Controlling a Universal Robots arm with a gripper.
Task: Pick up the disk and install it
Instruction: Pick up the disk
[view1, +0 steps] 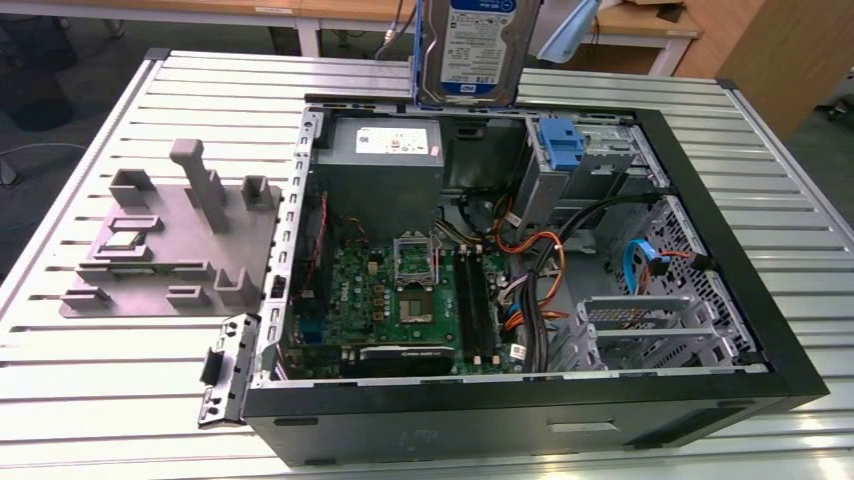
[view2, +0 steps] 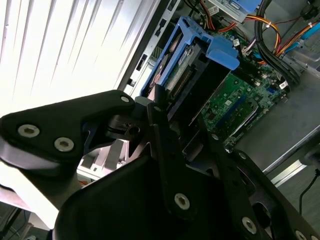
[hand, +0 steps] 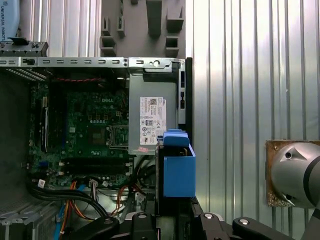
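Exterior view: case (view1: 747, 330) lies on its side, open, on the slatted table (view1: 107, 400). The disk (view1: 474, 45) stands upright in the air above the case's far wall, label facing the camera, blue bracket down 1 edge. Its lower edge sits right at that wall, over the power supply (view1: 384, 150) end of the case; can't tell whether they touch. Inside the case: motherboard (view1: 400, 290) on the floor, 1 blue caddy (view1: 563, 145) at the far wall, metal drive cage (view1: 647, 330) at the near corner on the exterior view's right. Grey fixture plate (view1: 160, 250) lies beside the case on the exterior view's left.

First wrist view: gripper (hand: 172, 217) has its 2 black fingers either side of the disk and is clamped on it. Disk is seen edge-on, blue bracket toward the camera, over the case's power-supply end, just beside the case's side wall.

Second wrist view: fingers (view2: 160, 125) pinch the disk body. The blue bracket end points toward the case interior, well apart from the motherboard.
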